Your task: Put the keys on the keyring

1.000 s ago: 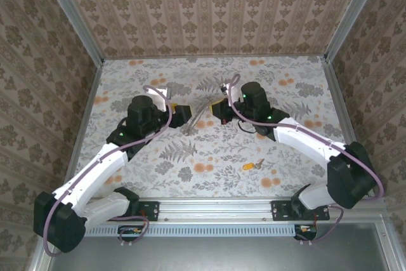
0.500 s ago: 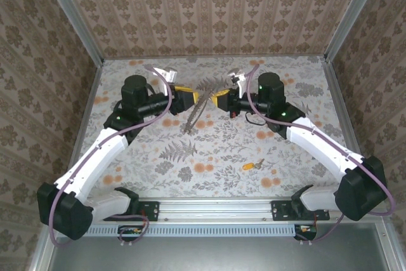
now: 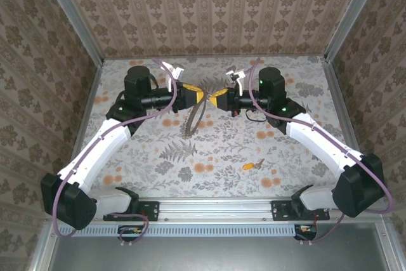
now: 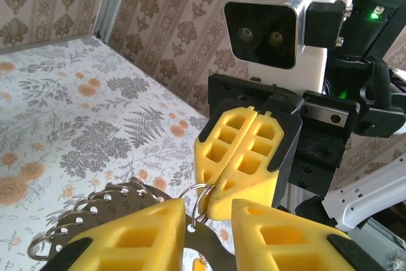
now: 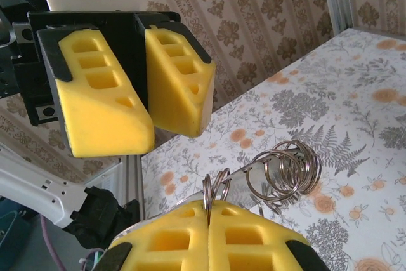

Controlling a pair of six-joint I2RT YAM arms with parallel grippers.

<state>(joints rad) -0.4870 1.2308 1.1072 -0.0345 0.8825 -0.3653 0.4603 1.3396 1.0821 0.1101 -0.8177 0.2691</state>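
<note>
Rising and swinging back: over the last second both arms have come up higher over the fern-and-flower printed table (image 3: 222,147), and the two grippers now meet nose to nose above its far half. A second ago they were a little lower, still well above the surface.

The silvery metal keyring (image 5: 287,171), a bunch of split rings on a flat strip, has gone up with them and hangs in the air. The right gripper (image 5: 208,214) has its yellow fingers pressed tight together, pinching one small split ring at the end of the bunch. The left gripper (image 3: 196,96) has its fingers parted with a clear gap. In its wrist view they sit either side of that pinched ring, just beside the right's tips, and I can't see them gripping anything.

That looks like a presentation: the ring is held up for the left to take or pry.

The tiny key with an orange-yellow head and short silvery blade (image 3: 252,165) hasn't budged. It lies flat on the table near the front, right of centre, well apart from both grippers and well below them. Nothing is threaded yet, and one arm will have to go down for it.
</note>
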